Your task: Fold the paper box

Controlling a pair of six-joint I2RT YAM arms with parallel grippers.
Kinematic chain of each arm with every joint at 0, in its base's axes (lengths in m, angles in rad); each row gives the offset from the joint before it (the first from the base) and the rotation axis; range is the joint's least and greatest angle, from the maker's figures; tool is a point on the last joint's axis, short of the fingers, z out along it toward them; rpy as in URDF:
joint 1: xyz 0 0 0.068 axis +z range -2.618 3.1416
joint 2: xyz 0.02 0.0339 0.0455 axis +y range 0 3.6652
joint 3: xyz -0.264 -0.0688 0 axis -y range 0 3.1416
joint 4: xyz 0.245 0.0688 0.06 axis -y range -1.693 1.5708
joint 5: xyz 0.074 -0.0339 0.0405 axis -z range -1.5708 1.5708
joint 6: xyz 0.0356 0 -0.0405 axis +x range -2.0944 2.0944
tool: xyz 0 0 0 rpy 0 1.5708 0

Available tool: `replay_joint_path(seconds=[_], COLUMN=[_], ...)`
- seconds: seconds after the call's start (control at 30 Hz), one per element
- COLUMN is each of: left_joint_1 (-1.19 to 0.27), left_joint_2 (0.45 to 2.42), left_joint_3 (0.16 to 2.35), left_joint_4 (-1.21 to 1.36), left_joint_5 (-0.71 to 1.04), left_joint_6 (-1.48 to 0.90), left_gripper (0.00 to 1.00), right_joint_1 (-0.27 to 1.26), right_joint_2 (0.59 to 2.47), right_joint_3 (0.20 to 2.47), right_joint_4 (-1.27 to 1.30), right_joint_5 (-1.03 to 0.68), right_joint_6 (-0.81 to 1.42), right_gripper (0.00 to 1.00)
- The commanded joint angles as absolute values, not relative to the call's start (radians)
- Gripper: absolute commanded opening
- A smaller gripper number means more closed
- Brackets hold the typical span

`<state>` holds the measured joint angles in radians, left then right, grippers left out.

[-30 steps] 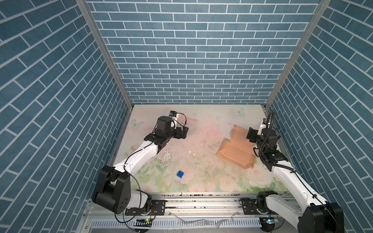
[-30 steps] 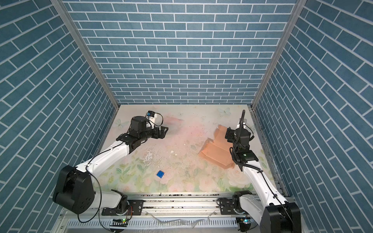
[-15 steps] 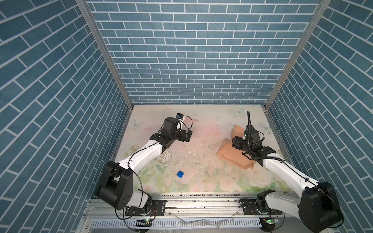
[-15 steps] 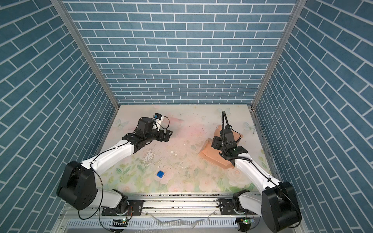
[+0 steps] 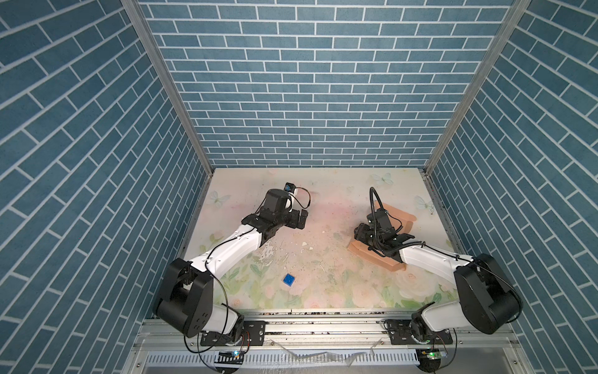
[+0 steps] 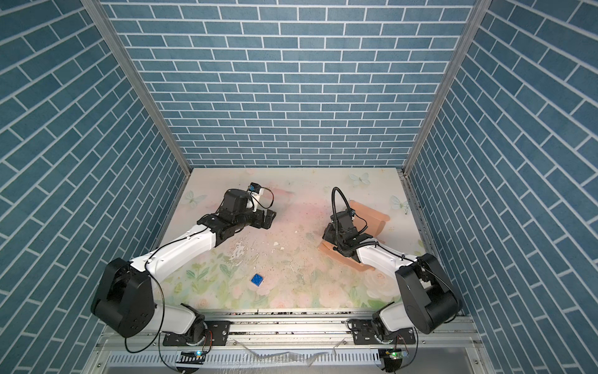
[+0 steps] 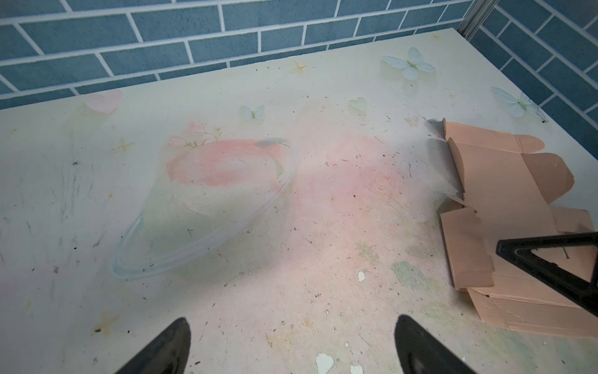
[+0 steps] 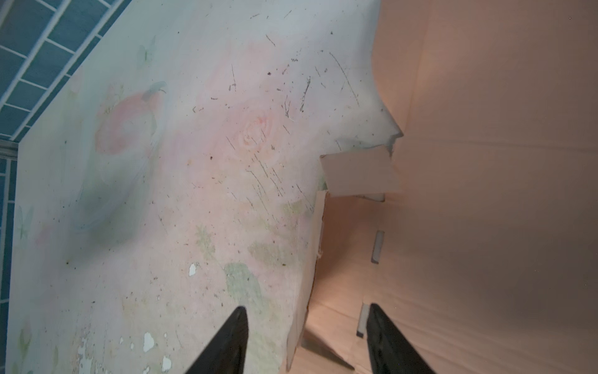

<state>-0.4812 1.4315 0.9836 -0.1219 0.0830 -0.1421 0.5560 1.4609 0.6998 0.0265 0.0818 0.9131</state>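
your right end effector [image 8: 306,306] sits part-open astride a raised side wall of the paper box [image 5: 397,215], right of centre in both top views. left end effector [image 7: 293,319] gapes wide over the worktop [image 7: 97,200]. folding looks barely begun: most flaps lie unfolded.

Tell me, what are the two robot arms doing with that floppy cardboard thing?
They are meant to fold the paper box, which lies mostly unfolded on the right of the table. The right tool has its jaws open on either side of one edge of the box, not yet pinching it. The left tool hangs wide open over bare table, away from the box. A little blue cube sits alone near the front.
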Motion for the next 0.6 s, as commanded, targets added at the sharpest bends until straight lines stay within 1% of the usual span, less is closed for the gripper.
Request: replay_joint_path(seconds=[0.0,0.03,0.1,0.13,0.2,0.27,0.33,0.4,0.57], left_joint_1=[-0.483,-0.483,-0.483,-0.484,-0.484,-0.483,-0.482,-0.455,-0.266], left_joint_2=[1.405,1.401,1.394,1.392,1.386,1.382,1.375,1.362,1.310], left_joint_3=[1.011,1.010,1.008,1.008,1.006,1.007,1.016,1.030,0.998], left_joint_4=[-0.147,-0.144,-0.146,-0.147,-0.147,-0.148,-0.166,-0.200,-0.211], left_joint_5=[0.069,0.068,0.062,0.058,0.054,0.043,0.014,-0.028,-0.061], left_joint_6=[-0.132,-0.132,-0.129,-0.126,-0.126,-0.126,-0.126,-0.148,-0.288], left_gripper=[1.00,1.00,1.00,1.00,1.00,1.00,1.00,1.00,1.00], right_joint_1=[0.575,0.581,0.603,0.617,0.649,0.694,0.737,0.785,0.890], right_joint_2=[1.537,1.563,1.609,1.633,1.677,1.726,1.774,1.823,1.942], right_joint_3=[0.719,0.734,0.768,0.787,0.838,0.900,0.956,1.013,1.174], right_joint_4=[0.134,0.148,0.170,0.181,0.174,0.158,0.153,0.144,0.106], right_joint_5=[0.078,0.073,0.078,0.082,0.087,0.100,0.110,0.119,0.105], right_joint_6=[1.011,1.017,1.028,1.031,1.029,1.023,1.023,1.020,0.992], right_gripper=[0.52,0.46,0.38,0.30,0.19,0.06,0.02,0.01,0.01])
